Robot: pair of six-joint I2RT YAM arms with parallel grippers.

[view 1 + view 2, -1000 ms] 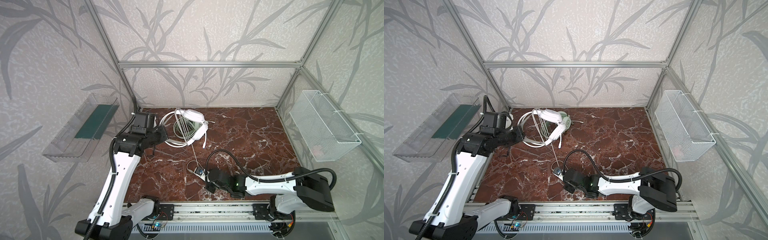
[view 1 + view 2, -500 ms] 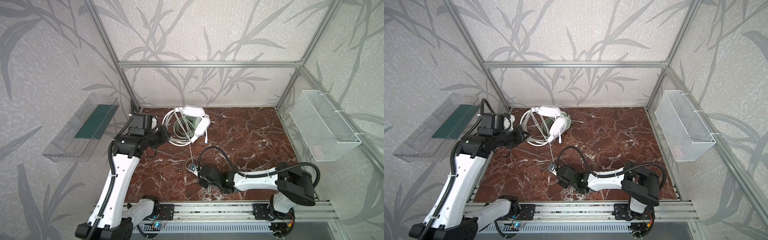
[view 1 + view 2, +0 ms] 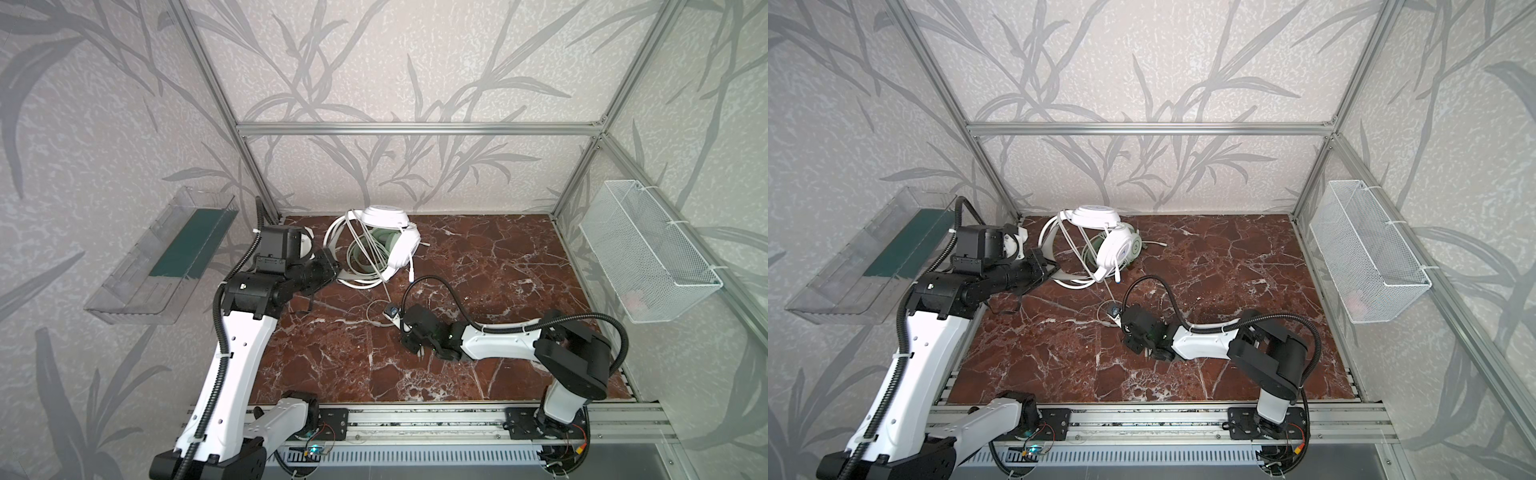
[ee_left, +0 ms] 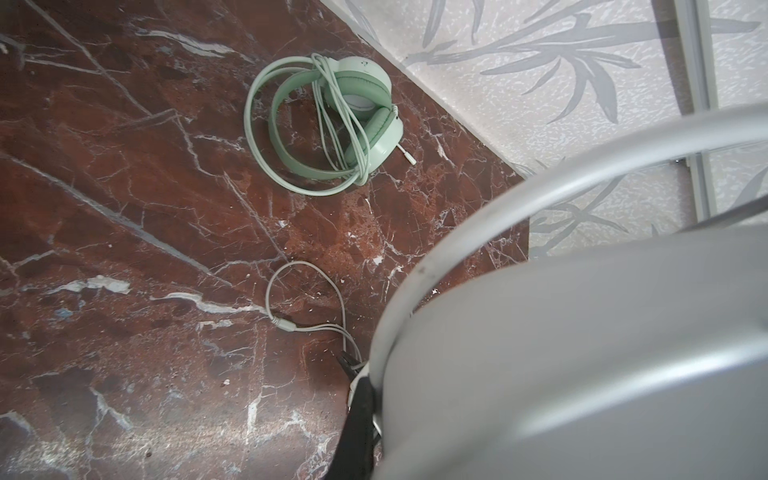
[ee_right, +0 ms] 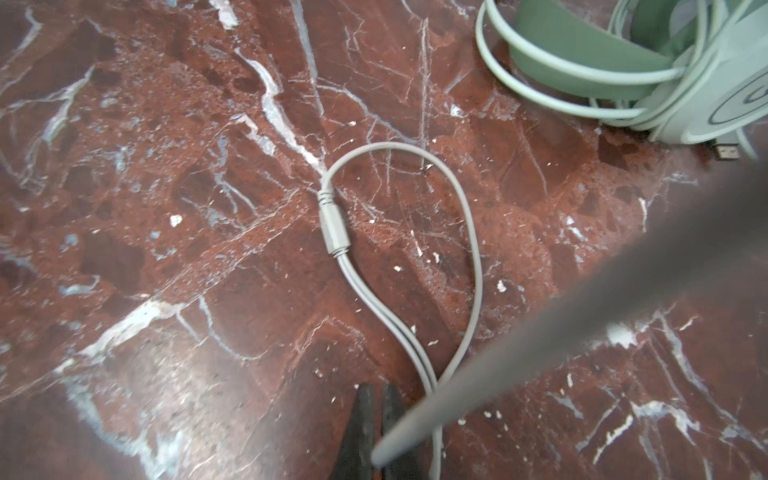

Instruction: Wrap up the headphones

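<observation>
Both are shut: the left end effector (image 3: 333, 272) holds the white headset (image 3: 384, 218) up, the right end effector (image 5: 374, 419) grips its cable (image 5: 473, 257), stretched between them.

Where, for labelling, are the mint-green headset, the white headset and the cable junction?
mint-green headset (image 4: 365, 81): left wrist view, on its ear cup.
white headset (image 3: 1119, 247): in a top view, on its ear cup.
cable junction (image 5: 332, 226): right wrist view, its sleeve.

Soft, even light fills both top views; shadows under the right arm (image 3: 498, 340) are faint. The marble floor (image 4: 249, 436) carries a pale sheen in the left wrist view. Close to the lenses (too close to focus), the white headset (image 4: 582, 353) and a taut cable (image 5: 582, 311) are grey blurs; the slack cable loop (image 5: 332, 226) is sharp.
</observation>
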